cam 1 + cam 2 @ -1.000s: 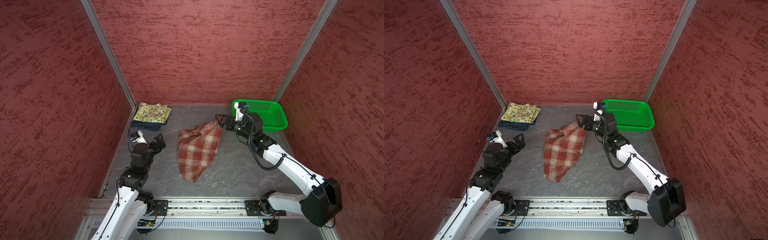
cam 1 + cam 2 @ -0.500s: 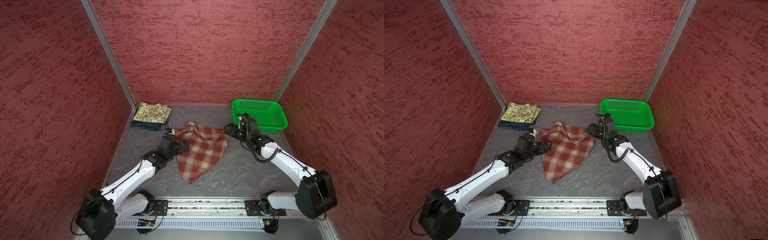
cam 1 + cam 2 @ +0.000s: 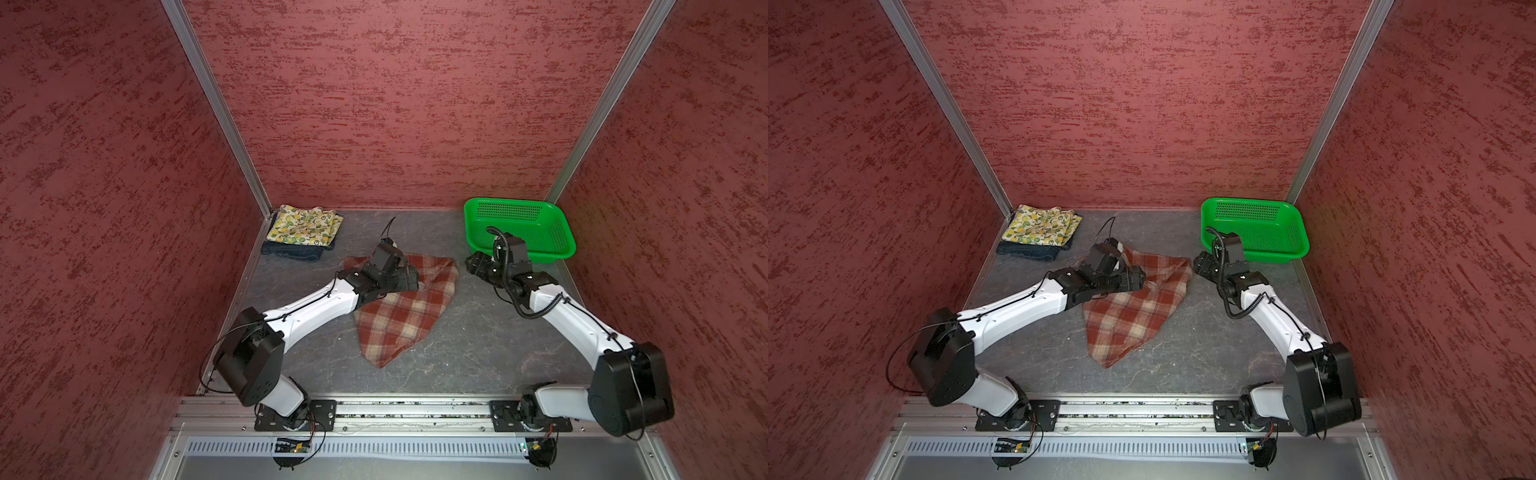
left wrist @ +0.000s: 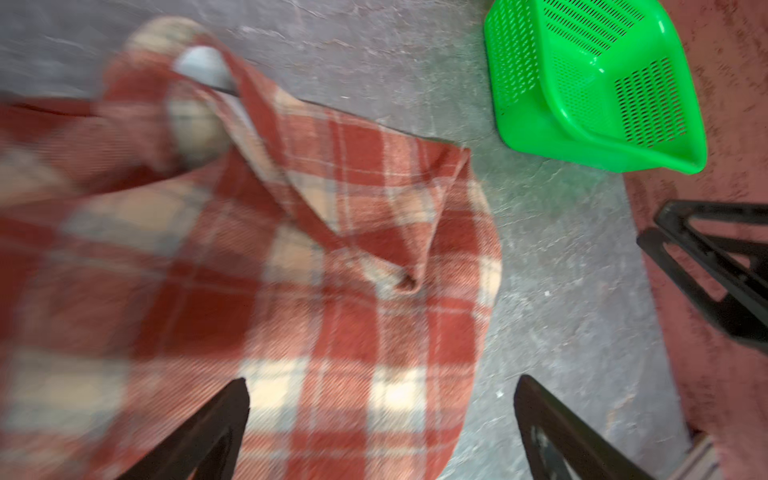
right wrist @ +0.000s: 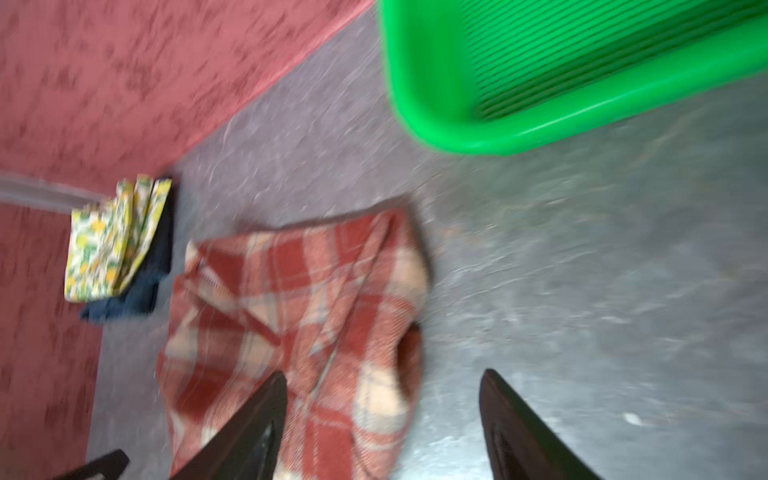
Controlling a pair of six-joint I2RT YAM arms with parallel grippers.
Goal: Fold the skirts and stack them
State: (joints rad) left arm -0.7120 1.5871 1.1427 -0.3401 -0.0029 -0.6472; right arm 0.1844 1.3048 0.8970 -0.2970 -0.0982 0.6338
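Observation:
The rust-red and cream plaid skirt (image 3: 399, 320) (image 3: 1133, 320) lies rumpled and spread out mid-table. My left gripper (image 3: 411, 278) (image 3: 1140, 280) hovers open over its far part; in the left wrist view (image 4: 380, 384) plaid cloth (image 4: 332, 270) fills the space below the jaws. My right gripper (image 3: 471, 264) (image 3: 1200, 264) is open beside the skirt's right corner; in the right wrist view (image 5: 382, 376) one finger is over the cloth (image 5: 299, 299), the other over bare table. The lemon-print skirt (image 3: 303, 224) (image 3: 1040, 226) (image 5: 112, 237) lies folded on the navy denim skirt (image 3: 291, 251) (image 3: 1025, 251) (image 5: 141, 295) at the back left.
A green perforated basket (image 3: 557, 245) (image 3: 1296, 249) (image 4: 540, 137) (image 5: 457, 137) stands at the back right, just behind my right wrist. Red textured walls close in the left, back and right sides. A metal rail runs along the front edge.
My left arm has swung from the left side out over the plaid skirt. The skirt has gone from bunched to spread wider. My right gripper has dropped and drawn back right.

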